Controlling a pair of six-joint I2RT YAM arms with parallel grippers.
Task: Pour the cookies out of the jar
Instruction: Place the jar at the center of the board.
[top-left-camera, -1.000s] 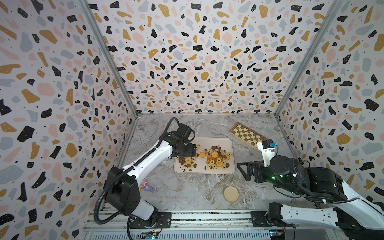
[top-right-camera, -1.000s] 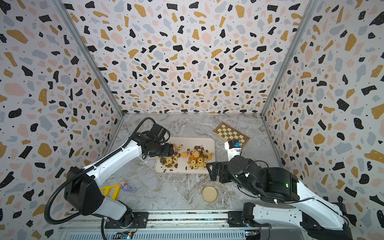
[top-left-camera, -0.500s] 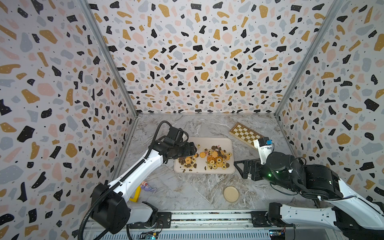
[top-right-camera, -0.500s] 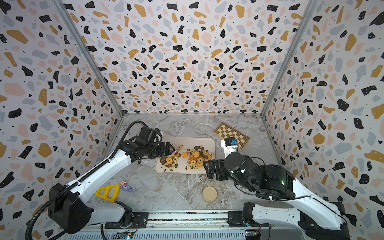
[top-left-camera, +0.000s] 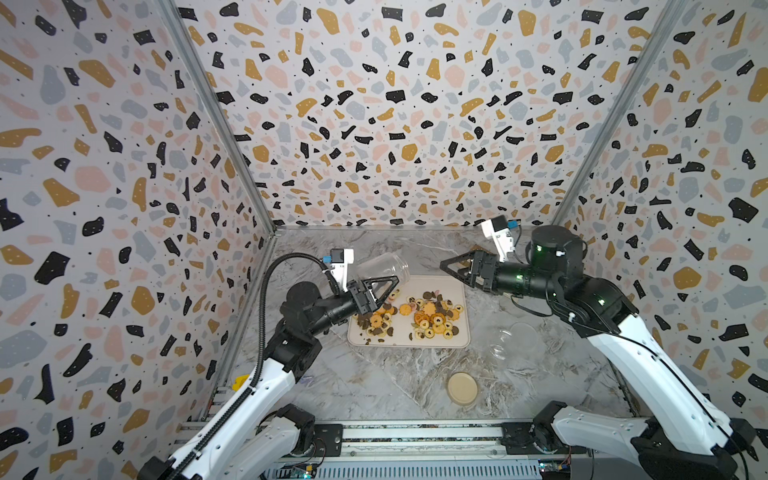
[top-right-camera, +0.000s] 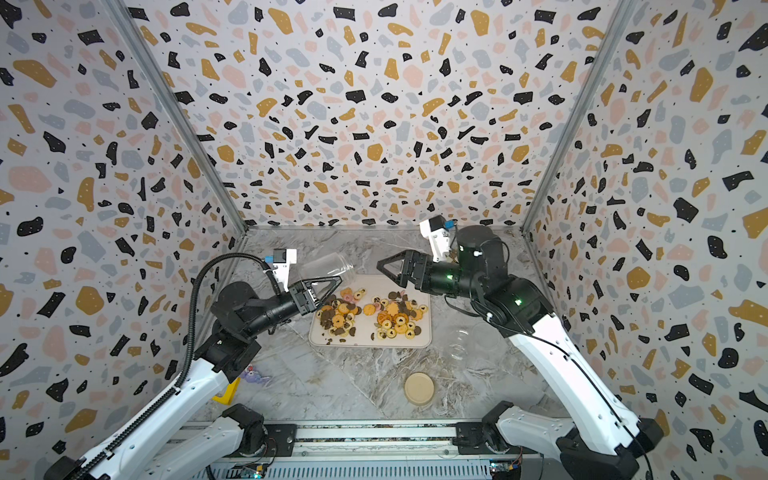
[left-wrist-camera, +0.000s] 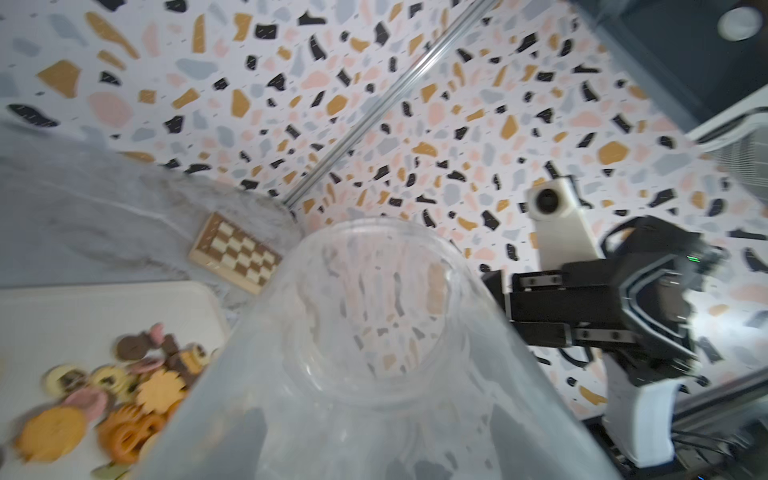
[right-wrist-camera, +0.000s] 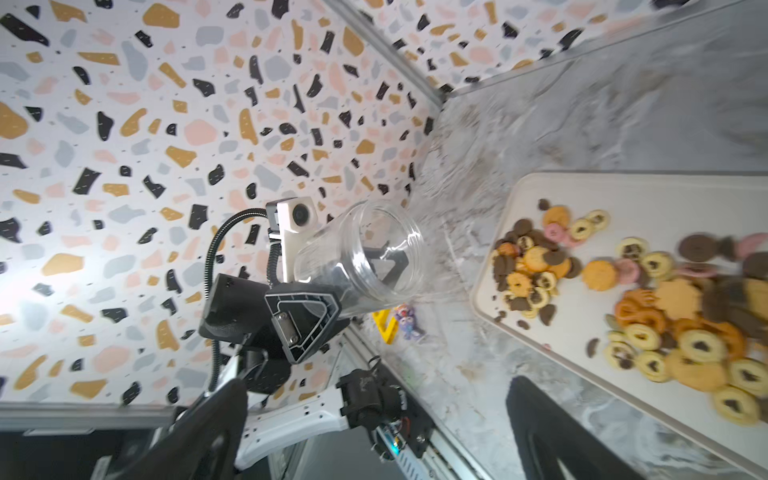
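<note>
Clock directions read from a top view, 12 o'clock = back wall.

- Left pincer (top-left-camera: 388, 276): clamped on the jar (top-left-camera: 380, 266), one finger on each side of the clear wall. The near finger shows in both top views; the far one is seen through the plastic in the right wrist view.
- Jar: raised off the counter (top-left-camera: 374, 386), lying nearly on its side. Its mouth points to about 3 o'clock, over the 11 o'clock corner of the tray (top-left-camera: 402, 334). Nothing visible inside it (right-wrist-camera: 365, 253); the left wrist view looks straight through its wall and mouth.
- Cookies (top-left-camera: 432, 318): on the tray in two heaps, one at the 9 o'clock side and a larger one toward 3 o'clock. Golden, dark brown and a few pink, with crumbs between the heaps.
- Right pincer (top-left-camera: 449, 266): fingers spread wide, nothing between them. It hangs above the tray's 1 o'clock corner, tips aimed at 9 o'clock toward the jar, apart from it.
- Lid (top-left-camera: 462, 387): round, beige, flat on the counter at 5 o'clock from the tray.
- Clear container (top-left-camera: 513, 338): on the counter at 3 o'clock of the tray, shape hard to make out.
- Chessboard (left-wrist-camera: 237, 259): on the counter near the back corner.
- Yellow piece (top-right-camera: 226, 392) and purple figure (top-right-camera: 253, 376): side by side at 7 o'clock.
</note>
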